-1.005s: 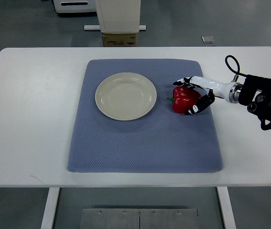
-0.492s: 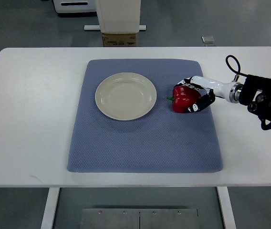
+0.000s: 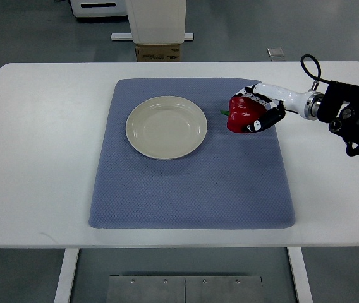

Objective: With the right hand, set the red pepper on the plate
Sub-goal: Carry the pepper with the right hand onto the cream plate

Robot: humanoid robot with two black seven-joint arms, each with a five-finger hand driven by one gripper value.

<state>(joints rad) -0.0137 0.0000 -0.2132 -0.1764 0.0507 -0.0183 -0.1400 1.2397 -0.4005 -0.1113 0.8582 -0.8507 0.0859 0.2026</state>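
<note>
Right hand has its fingers wrapped round the pepper, over the mat's far right part. The empty plate sits off to the hand's left, slightly nearer the robot, so it's basically a sideways carry.

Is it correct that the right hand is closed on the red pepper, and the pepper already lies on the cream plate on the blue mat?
Not quite. The right hand is closed on the red pepper, but the top view shows the pepper to the right of the cream plate, apart from it, above the blue mat. The plate holds nothing.
</note>
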